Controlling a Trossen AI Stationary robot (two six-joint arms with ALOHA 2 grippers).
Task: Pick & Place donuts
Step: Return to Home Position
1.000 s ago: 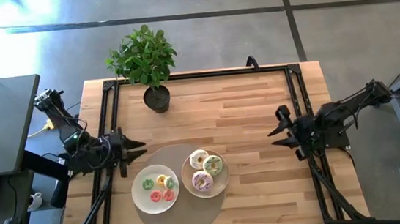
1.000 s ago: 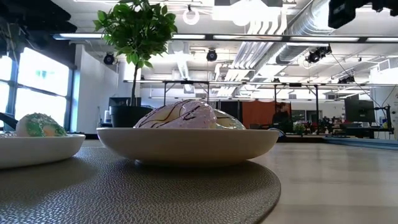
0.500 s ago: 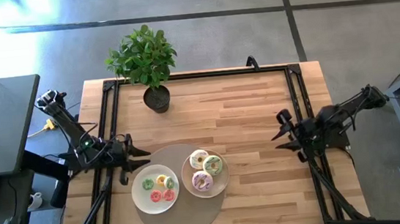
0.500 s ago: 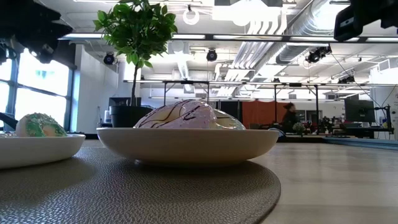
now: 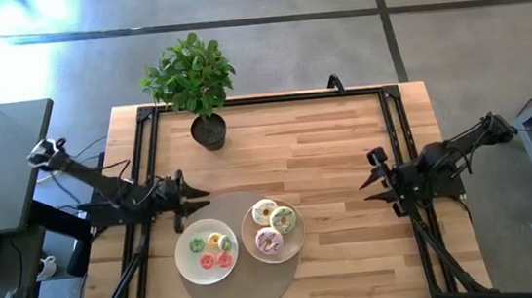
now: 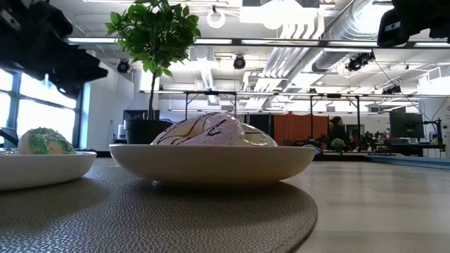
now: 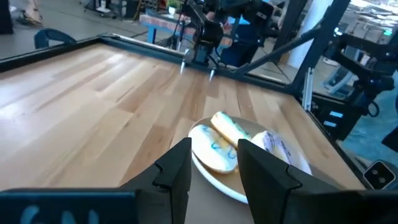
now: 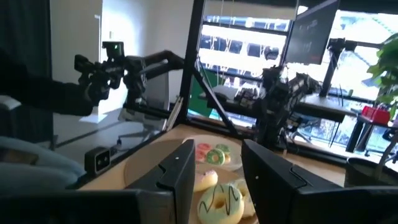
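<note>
Holding the left gripper (image 5: 195, 196) and right gripper (image 5: 370, 175) empty, fingers apart, out at the table (image 5: 324, 143) sides, probably for want of donuts (image 5: 284, 219) off the two plates (image 5: 181, 260).

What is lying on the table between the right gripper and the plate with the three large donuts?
Nothing. In the high view, only bare wooden tabletop lies between the right gripper and the white plate holding the large donuts.

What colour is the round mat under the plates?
The mat is greyish tan, shown best in the high view.
</note>
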